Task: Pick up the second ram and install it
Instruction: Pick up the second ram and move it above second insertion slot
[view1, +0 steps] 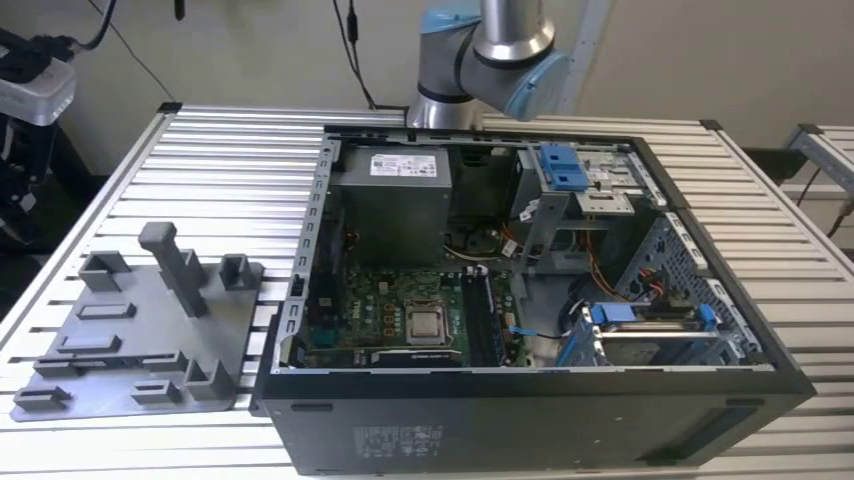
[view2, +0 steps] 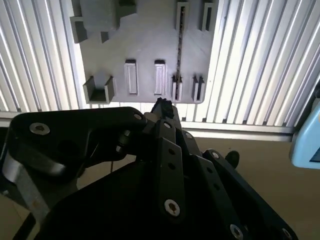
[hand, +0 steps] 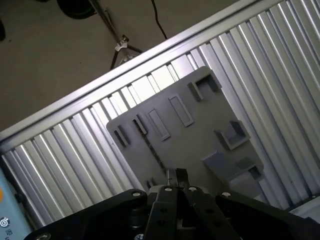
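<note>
Closed gripper (view2: 162, 106) hovers above the second ram (view2: 179, 50), edge-up in tray (view2: 150, 40).

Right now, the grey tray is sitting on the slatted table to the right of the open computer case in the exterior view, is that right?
Not quite. The grey tray sits on the slatted table to the exterior view's left of the open computer case, not its right. The exterior view shows this.

I look over a ribbed aluminium table (view1: 214, 170), brightly lit, against a plain pale wall (view1: 254, 50); tan floor (hand: 45, 65) lies beyond its edge in the first wrist view.
</note>
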